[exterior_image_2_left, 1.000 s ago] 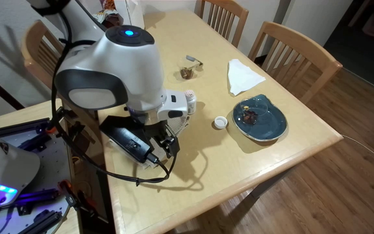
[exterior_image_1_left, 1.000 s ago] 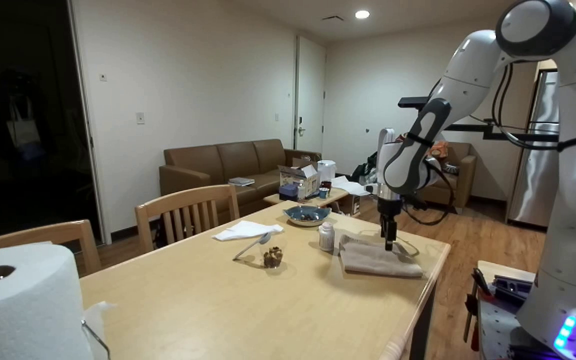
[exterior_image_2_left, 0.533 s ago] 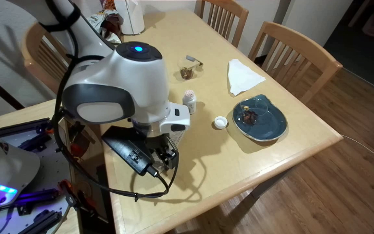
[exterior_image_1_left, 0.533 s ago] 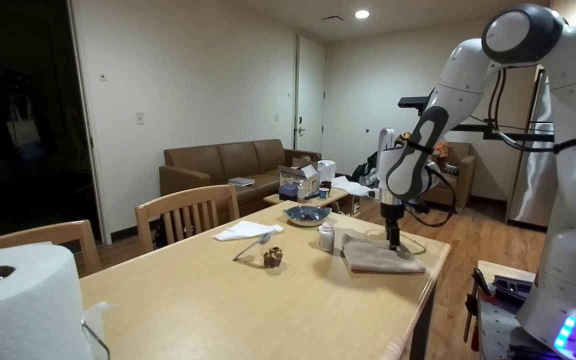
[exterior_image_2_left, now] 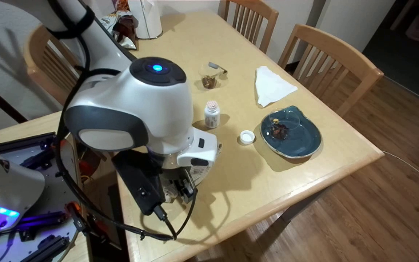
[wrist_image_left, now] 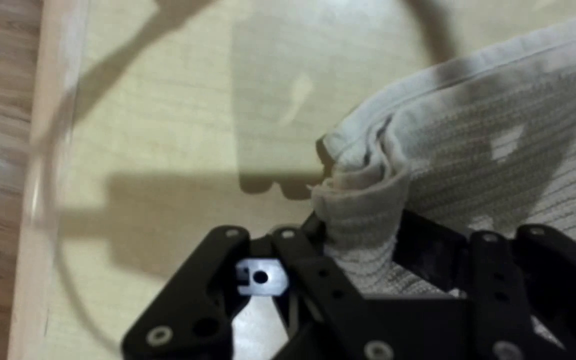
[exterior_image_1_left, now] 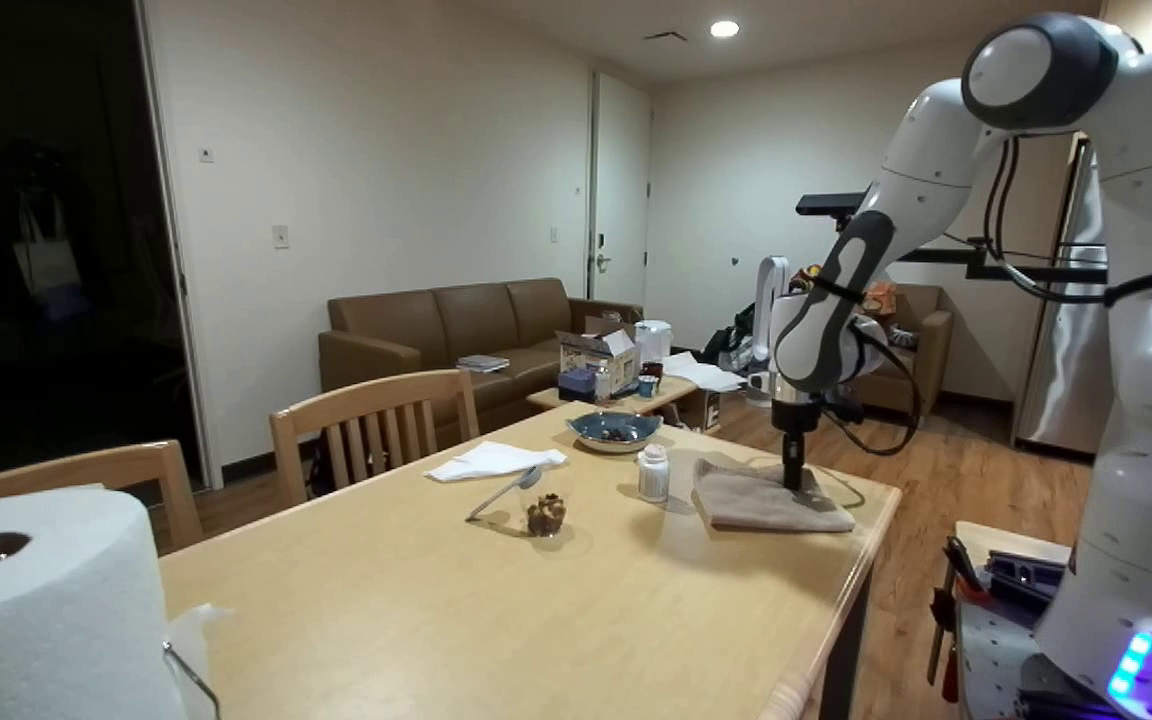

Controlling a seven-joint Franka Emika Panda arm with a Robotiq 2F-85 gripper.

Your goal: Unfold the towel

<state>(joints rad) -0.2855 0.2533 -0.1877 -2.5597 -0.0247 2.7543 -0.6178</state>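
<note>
At the right of the wrist view, the ribbed beige towel [wrist_image_left: 478, 145] lies folded on the table [exterior_image_1_left: 456, 620], 1 end bunched near the middle of the frame. It should handle as light, limp and soft, with a weave that likely resists slipping and nothing to break. The best hold is probably 1 top layer by its hem; a pinch through every layer would lift the whole bundle. The claw [wrist_image_left: 363, 230] stands partly closed, its 2 fingers [wrist_image_left: 428, 245] against opposite sides of the bunched end, so it seems to hold the towel; how many layers, I cannot tell. In an exterior view, the towel [exterior_image_1_left: 751, 508] sits right of centre, under the claw. Outward, in an exterior view, a white bottle [exterior_image_2_left: 211, 114] at mid-frame carries a label [exterior_image_2_left: 214, 119] with print too small to read. At upper left, a snack bag [exterior_image_2_left: 124, 31] shows no legible name, nor does the carton [exterior_image_1_left: 586, 355] beyond the table.
</note>
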